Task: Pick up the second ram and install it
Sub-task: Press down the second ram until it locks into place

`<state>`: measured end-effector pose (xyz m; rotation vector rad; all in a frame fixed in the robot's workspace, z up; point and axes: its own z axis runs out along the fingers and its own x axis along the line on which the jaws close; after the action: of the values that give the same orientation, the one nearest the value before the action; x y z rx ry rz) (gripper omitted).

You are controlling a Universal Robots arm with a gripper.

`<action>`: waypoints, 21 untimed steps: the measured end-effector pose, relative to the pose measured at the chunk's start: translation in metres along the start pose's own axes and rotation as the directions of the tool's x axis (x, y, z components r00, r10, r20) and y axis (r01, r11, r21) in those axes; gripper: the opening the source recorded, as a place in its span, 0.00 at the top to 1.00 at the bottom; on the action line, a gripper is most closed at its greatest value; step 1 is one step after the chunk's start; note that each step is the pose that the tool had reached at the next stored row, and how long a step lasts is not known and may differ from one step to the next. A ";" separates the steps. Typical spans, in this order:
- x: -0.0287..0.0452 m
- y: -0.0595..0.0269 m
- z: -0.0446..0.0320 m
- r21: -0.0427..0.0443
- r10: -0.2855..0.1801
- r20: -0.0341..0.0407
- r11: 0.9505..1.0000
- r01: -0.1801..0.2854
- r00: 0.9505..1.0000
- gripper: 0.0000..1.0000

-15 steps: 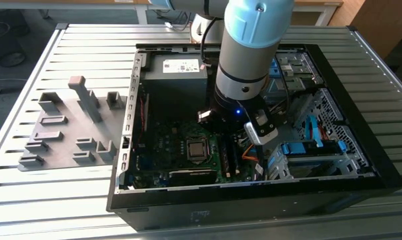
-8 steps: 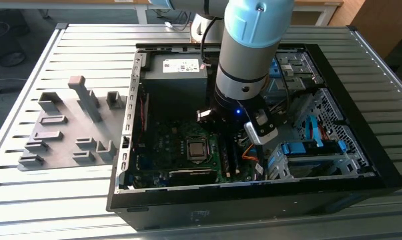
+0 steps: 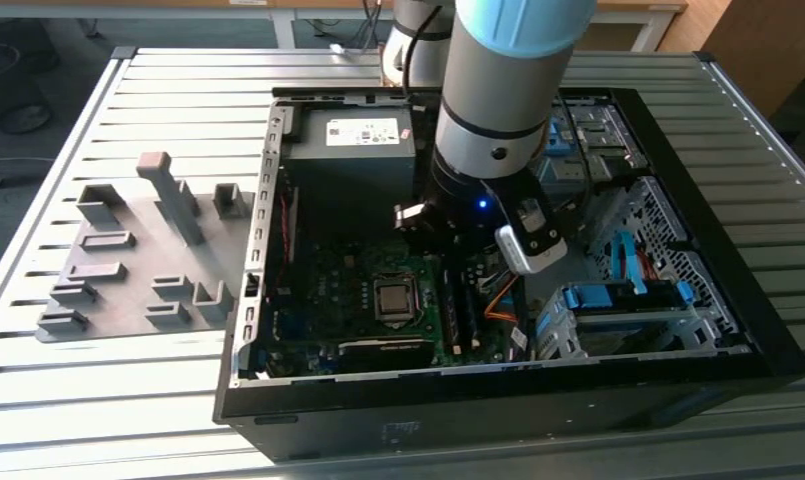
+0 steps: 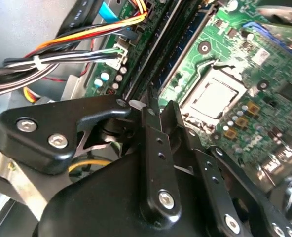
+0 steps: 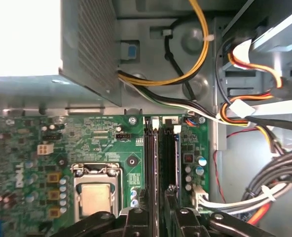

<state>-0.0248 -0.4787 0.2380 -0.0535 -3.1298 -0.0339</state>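
Inside the open black computer case (image 3: 509, 385), the gripper (image 5: 158, 210) hangs low over the green motherboard (image 5: 101, 133), beside the square metal processor socket (image 5: 95, 190). Its black fingers (image 5: 136, 217) look nearly closed around the second ram (image 5: 152, 163), a thin dark stick standing on edge in the long black slots (image 5: 169, 158).

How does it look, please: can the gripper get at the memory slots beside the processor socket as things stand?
Probably yes. The gripper hangs right over the memory slots, with nothing lying between them; the cables lie off to one side.
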 end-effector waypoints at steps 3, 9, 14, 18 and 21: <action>0.0000 0.0001 -0.0026 0.000 0.000 0.000 1.000 0.000 1.000 0.81; 0.0000 0.0001 -0.0027 0.000 0.000 -0.001 1.000 0.000 1.000 0.89; -0.0001 -0.0007 -0.0026 0.001 0.000 -0.001 1.000 0.000 1.000 0.89; -0.0022 -0.0020 -0.0013 0.002 0.000 -0.001 1.000 0.000 1.000 0.89; -0.0022 -0.0026 0.0013 0.001 0.001 -0.001 1.000 -0.001 1.000 0.89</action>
<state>-0.0227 -0.4814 0.2365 -0.0544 -3.1291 -0.0317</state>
